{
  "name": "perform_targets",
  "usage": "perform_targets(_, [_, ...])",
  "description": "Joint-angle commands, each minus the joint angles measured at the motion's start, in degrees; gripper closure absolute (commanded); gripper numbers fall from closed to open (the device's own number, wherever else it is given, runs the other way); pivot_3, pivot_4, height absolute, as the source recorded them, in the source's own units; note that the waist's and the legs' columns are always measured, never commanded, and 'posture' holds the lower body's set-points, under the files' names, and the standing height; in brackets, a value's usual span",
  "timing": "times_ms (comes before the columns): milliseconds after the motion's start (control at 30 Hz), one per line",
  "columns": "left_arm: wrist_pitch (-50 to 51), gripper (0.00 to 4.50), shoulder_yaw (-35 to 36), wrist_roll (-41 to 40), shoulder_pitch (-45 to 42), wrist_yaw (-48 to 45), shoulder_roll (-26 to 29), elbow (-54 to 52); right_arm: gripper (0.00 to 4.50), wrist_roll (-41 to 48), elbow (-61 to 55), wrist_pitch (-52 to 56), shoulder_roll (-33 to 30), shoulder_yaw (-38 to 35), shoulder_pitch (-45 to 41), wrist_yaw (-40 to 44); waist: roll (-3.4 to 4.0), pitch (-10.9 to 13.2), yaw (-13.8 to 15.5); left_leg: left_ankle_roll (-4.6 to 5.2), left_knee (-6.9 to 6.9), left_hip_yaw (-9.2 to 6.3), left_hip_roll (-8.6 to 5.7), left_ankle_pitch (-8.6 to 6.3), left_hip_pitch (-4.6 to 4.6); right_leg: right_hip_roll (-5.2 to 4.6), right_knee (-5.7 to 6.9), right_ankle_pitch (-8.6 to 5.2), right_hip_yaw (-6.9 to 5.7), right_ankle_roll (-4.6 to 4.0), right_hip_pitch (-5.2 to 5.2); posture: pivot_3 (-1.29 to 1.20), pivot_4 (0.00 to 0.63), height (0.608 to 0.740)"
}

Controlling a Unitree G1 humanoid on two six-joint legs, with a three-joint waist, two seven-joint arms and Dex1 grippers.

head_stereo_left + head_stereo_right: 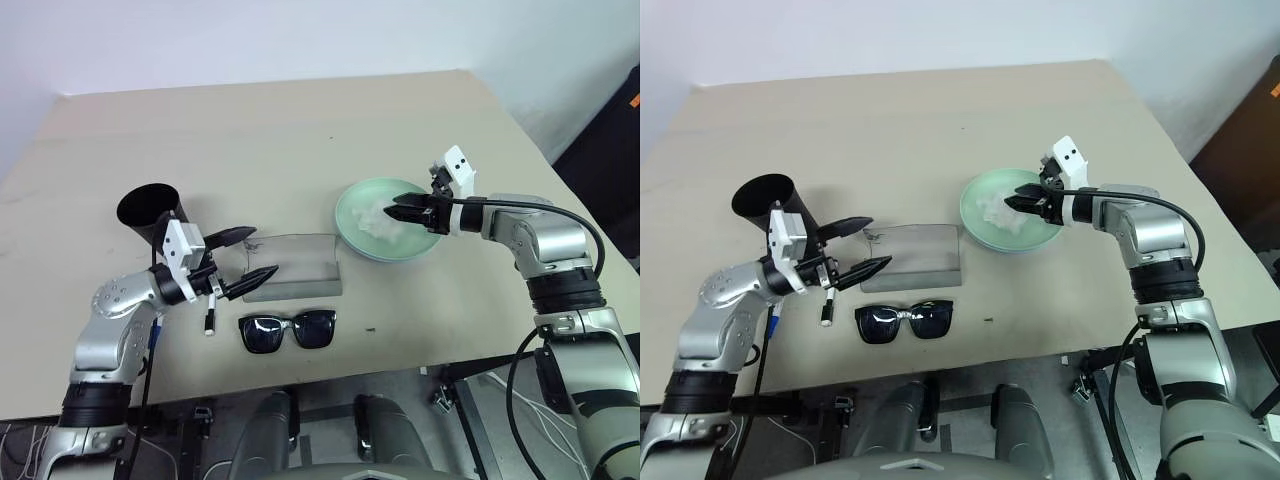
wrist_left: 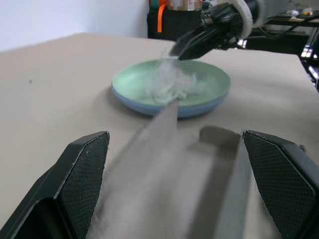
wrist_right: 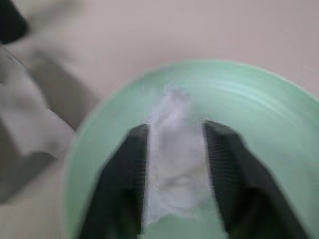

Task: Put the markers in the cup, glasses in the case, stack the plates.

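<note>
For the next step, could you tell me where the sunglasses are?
The sunglasses lie folded near the table's front edge, just in front of the grey case, right of a marker.

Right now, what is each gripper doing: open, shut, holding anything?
Left gripper: open, holding nothing, by the grey case.
Right gripper: fingers on either side of the white tissue in the green plate; grip cannot be told.

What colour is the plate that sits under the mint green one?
Light blue: the lower plate shows as a blue band beneath the mint green plate, best in the left wrist view.

Mint green plate (image 1: 352, 212) stacked on blue plate (image 2: 149, 105), grey case (image 1: 297, 265) open, sunglasses (image 1: 287, 330) beside it, black cup (image 1: 148, 211)
</note>
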Motion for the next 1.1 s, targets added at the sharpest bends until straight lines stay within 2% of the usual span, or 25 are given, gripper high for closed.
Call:
perform_targets(33, [1.2, 0.0, 1.8, -2.3, 1.8, 0.6, 1.1, -5.2, 1.38, -0.5, -0.3, -2.0, 0.1, -0.5, -2.5, 1.7, 0.0, 0.0, -0.1, 0.0, 0.01, 0.0, 0.0, 0.0, 0.01, 0.0, 0.03, 0.0, 0.0, 0.0, 0.0, 0.0, 0.15, 0.735])
perform_targets(167, [3.0, 0.0, 3.0, -3.7, 4.8, 1.8, 2.0, -9.2, 0.03, 1.8, -3.2, -0.5, -0.6, -1.8, -2.6, 5.0, 0.0, 0.0, -0.2, -0.13, 0.04, 0.0, 0.01, -0.08, 0.04, -0.01, 0.07, 0.0, 0.02, -0.01, 0.02, 0.0, 0.15, 0.735])
perform_targets(367, [7.9, 0.0, 7.3, -7.5, 9.7, 3.6, 5.4, -16.0, 0.03, 10.9, -11.7, 9.7, -0.6, -2.8, -2.9, 12.2, 0.02, 0.0, -0.3, -0.12, 0.0, 0.0, 0.1, -0.07, 0.03, 0.05, 0.09, 0.0, 0.02, -0.01, -0.05, 0.0, 0.15, 0.735])
perform_targets(500, [9.5, 0.0, 11.3, -8.8, 14.8, 4.0, 8.0, -19.1, 0.03, 10.5, -15.6, 11.4, 0.8, 3.2, -4.5, 15.4, 0.05, 0.0, -0.5, -0.15, 0.01, 0.01, 0.11, -0.09, 0.04, 0.04, 0.1, 0.0, 0.04, -0.02, -0.07, 0.0, 0.15, 0.735])
perform_targets(633, [11.5, 0.0, 16.7, -11.5, 20.6, 3.6, 9.4, -21.6, 0.03, 12.4, -15.0, 13.8, 4.8, 7.9, -9.5, 21.0, 0.06, 0.0, -0.7, -0.16, -0.05, 0.01, 0.14, -0.1, 0.03, 0.02, 0.1, -0.01, 0.05, -0.03, -0.12, 0.0, 0.15, 0.735])
perform_targets(767, [10.7, 0.0, 18.3, -10.4, 22.9, 3.2, 9.9, -20.5, 0.03, 10.7, -13.3, 13.4, 7.9, 13.1, -13.1, 24.3, 0.07, 0.0, -0.5, -0.17, -0.17, 0.02, 0.16, -0.1, -0.04, 0.01, 0.08, 0.0, 0.04, -0.04, -0.4, 0.0, 0.15, 0.735])
perform_targets(967, [7.8, 0.0, 16.0, -8.7, 22.2, 5.2, 6.2, -18.5, 0.03, 4.7, -10.3, 11.8, 11.5, 27.4, -16.5, 32.4, 0.05, 0.0, -0.6, -0.17, -0.2, 0.2, 0.15, -0.11, -0.06, -0.1, -0.09, 0.02, 0.06, -0.09, -0.42, 0.0, 0.15, 0.735])
perform_targets(1100, [7.4, 0.0, 15.2, -7.9, 22.7, 6.0, 5.0, -19.2, 0.03, 1.9, -8.2, 10.7, 13.0, 32.5, -17.7, 36.3, 0.05, 0.0, -0.5, -0.17, -0.33, 0.38, 0.15, -0.11, -0.09, -0.17, -0.08, 0.03, 0.09, -0.09, -0.51, 0.0, 0.15, 0.735])
